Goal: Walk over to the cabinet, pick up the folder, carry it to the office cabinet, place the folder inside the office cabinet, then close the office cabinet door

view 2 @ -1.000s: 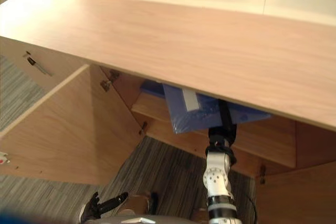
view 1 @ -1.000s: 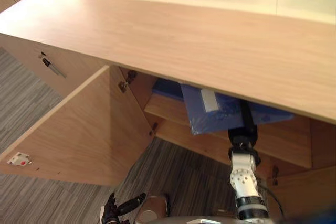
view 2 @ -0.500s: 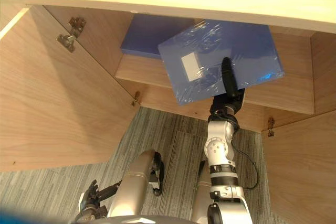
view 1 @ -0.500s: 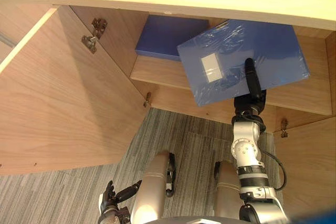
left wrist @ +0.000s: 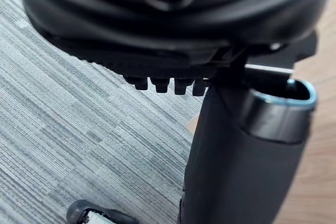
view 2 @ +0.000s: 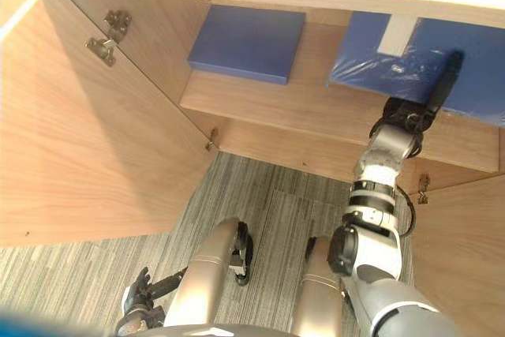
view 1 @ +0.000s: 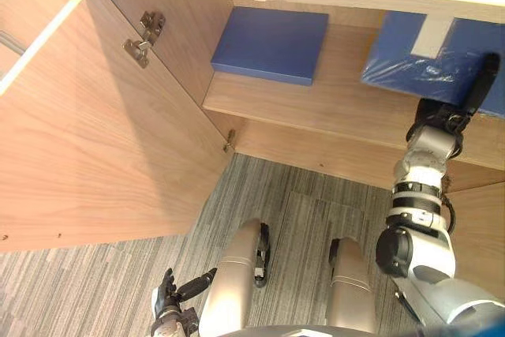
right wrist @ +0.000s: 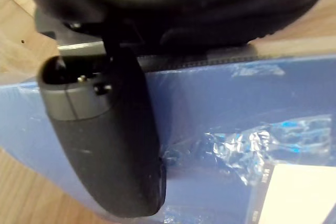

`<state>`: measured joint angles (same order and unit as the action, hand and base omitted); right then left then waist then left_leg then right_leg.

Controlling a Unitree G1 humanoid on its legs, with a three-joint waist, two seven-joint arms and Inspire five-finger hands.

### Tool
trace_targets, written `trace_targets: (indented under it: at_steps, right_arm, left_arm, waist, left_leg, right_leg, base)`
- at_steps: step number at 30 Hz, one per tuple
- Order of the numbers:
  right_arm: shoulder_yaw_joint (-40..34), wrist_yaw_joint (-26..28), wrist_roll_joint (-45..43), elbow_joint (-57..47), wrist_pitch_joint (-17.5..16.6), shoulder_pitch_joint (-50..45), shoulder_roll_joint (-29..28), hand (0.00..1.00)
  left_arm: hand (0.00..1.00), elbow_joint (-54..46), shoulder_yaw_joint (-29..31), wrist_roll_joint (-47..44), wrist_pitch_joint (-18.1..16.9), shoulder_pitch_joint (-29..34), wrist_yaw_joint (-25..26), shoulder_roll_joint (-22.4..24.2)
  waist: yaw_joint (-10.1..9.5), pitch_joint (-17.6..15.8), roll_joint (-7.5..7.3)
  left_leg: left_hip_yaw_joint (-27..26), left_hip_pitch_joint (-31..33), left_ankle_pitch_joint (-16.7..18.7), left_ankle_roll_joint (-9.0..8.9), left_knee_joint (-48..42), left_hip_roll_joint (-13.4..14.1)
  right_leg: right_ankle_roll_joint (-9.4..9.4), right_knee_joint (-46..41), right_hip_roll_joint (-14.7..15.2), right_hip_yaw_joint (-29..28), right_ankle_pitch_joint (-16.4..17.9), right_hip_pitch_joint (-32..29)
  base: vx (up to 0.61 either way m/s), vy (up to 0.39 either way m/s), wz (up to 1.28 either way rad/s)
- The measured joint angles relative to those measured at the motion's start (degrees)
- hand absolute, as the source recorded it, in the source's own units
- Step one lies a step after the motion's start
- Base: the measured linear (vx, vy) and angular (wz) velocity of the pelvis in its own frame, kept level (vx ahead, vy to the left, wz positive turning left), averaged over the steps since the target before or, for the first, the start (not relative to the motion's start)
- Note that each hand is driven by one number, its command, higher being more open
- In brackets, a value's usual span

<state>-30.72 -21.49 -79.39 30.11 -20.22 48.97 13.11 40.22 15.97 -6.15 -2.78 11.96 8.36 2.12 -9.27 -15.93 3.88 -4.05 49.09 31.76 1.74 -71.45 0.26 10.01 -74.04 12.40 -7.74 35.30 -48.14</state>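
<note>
Closest in, the left hand [view 1: 167, 307] hangs low over the grey striped carpet [view 1: 300, 211]. Its fingers are loosely spread and hold nothing.

Past it stands the office cabinet [view 1: 189, 45] with two doors open. The left door [view 1: 95, 132] is swung wide towards the robot's left, and the right door [view 2: 461, 250] shows at the lower right edge. Three metal hinges can be counted: an upper hinge [view 1: 144, 37] and a lower hinge [view 1: 229, 141] on the left side, and one right-side hinge [view 2: 424, 187].

The right arm reaches up and forward into the opening. The right hand [view 1: 442, 112] has hold of the folder [view 1: 418, 65]. Its thumb [right wrist: 110, 129] lies flat and pressed on the folder's top face, and its fingers go beneath and are hidden, so the folder sits pinched at its near edge.

The folder is blue, wrapped in crinkled clear plastic, and carries one white label [view 1: 432, 35]. It is inside the cabinet, over the right part of the single wooden shelf [view 1: 316, 104]. Whether it already lies flat on the board cannot be told.

Farther back and to the left on the same shelf lies a second blue folder [view 1: 272, 43]. It lies flat, well apart from the held one, which makes two blue folders in the cabinet.
</note>
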Motion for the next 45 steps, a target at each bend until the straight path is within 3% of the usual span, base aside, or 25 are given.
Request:
trace_targets:
  at_steps: [5, 10, 11, 17, 22, 32, 35, 38, 41, 45]
  right_arm:
    - [-2.3, -1.7, -2.3, 5.1, -0.2, 5.0, 2.0, 0.0]
    - [-2.6, -3.9, -2.2, 10.2, 2.3, 9.0, 5.6, 0.0]
    - [-2.6, -4.3, -2.2, 11.5, 3.0, 10.0, 6.3, 1.0]
    - [-2.3, -5.4, -1.7, 13.6, 6.0, 14.6, 8.4, 1.0]
    - [-2.3, -5.3, -1.7, 14.6, 5.9, 16.5, 10.5, 1.0]
    - [-2.2, -4.5, -1.5, 17.6, 7.9, 16.8, 11.5, 1.0]
    - [-1.7, -3.7, 5.8, 20.1, 11.9, 16.7, 11.5, 1.0]
    - [1.6, -0.8, 22.1, 23.7, 19.2, 16.0, 11.7, 1.0]
    - [6.8, 7.8, 37.3, 24.9, 24.5, 11.9, 13.6, 1.0]
    - [8.4, 19.0, 43.8, 27.0, 28.0, 6.9, 17.2, 1.0]
  left_arm:
    - [1.0, -0.1, -1.1, 0.0, 0.8, 0.0, -0.1, -0.1]
    - [1.0, -0.9, -1.0, -0.2, 0.9, 0.0, -0.3, 0.3]
    - [1.0, -1.4, -1.0, -0.3, 0.9, 0.0, -0.4, 0.6]
    - [1.0, -3.0, -1.0, -0.6, 0.8, 0.0, -1.0, 0.9]
    - [1.0, -2.9, -1.0, -1.2, 0.8, 0.0, -2.0, 0.6]
    - [1.0, 0.7, 1.9, -1.7, 1.2, 0.2, -2.3, 1.1]
    - [1.0, 1.6, 2.7, -2.0, 1.8, 0.3, -2.6, 1.1]
    - [1.0, 1.6, 2.9, -2.2, 1.7, 0.7, -2.8, 1.1]
    - [1.0, 0.6, 2.8, -2.2, 1.5, 0.8, -4.3, 1.0]
    - [1.0, -0.3, 2.6, -2.1, 1.0, 1.0, -8.0, 0.4]
  waist:
    - [-0.63, -0.1, 1.27]
    - [-1.99, -0.9, 2.64]
    - [-2.48, -1.3, 2.86]
    - [-3.04, -4.1, 3.14]
    - [-3.02, -5.3, 3.17]
    - [-2.73, -5.9, 2.41]
    - [-2.31, -6.1, 2.02]
    - [-1.33, -6.1, 1.87]
    - [-1.09, -6.2, 1.81]
    - [-0.98, -5.9, 1.28]
  left_leg:
    - [1.4, 1.0, -0.8, -0.65, 0.1, -0.7]
    - [3.1, 4.9, -2.7, -1.37, 0.2, -2.0]
    - [3.3, 5.6, -3.0, -1.53, 0.2, -2.1]
    - [3.8, 7.5, -3.7, -1.87, -0.5, -2.2]
    - [3.9, 8.4, -3.7, -1.87, -1.0, -2.2]
    - [4.7, 6.2, -3.7, -2.0, 0.2, -2.0]
    - [4.7, 4.1, -3.8, -2.13, 1.8, -1.8]
    - [4.5, 1.5, -3.9, -2.16, 3.9, -0.9]
    - [4.4, -1.4, -3.9, -2.16, 5.7, -0.7]
    - [4.9, -4.1, -4.2, -2.66, 8.0, -0.8]
  right_leg:
    - [-0.57, -0.5, 0.9, 1.5, 0.3, -0.3]
    - [-0.68, -1.5, 1.7, 2.8, 0.3, -3.3]
    - [-0.69, -1.8, 1.8, 2.8, 0.3, -4.0]
    - [-0.71, -3.1, 1.6, 2.8, 0.3, -5.9]
    - [-0.71, -3.2, 1.6, 2.9, 0.3, -6.6]
    - [-0.8, -1.5, 1.5, 4.1, 0.2, -3.9]
    - [-1.04, 0.4, 1.4, 4.4, -0.2, -1.8]
    - [-1.11, 3.0, 0.7, 4.7, -1.1, 0.7]
    - [-1.12, 4.7, 0.8, 5.5, -1.4, 3.4]
    - [-1.19, 6.8, 1.6, 7.4, -1.4, 6.4]
  base:
    - [0.03, -0.037, 0.16]
    - [-0.01, -0.042, 0.27]
    - [-0.02, -0.058, 0.13]
    - [-0.02, -0.042, 0.05]
    - [0.0, 0.0, 0.0]
    - [0.01, -0.009, 0.0]
    - [0.03, -0.018, -0.06]
    - [0.08, -0.016, -0.17]
    - [0.07, -0.015, -0.06]
    - [0.08, -0.035, 0.07]
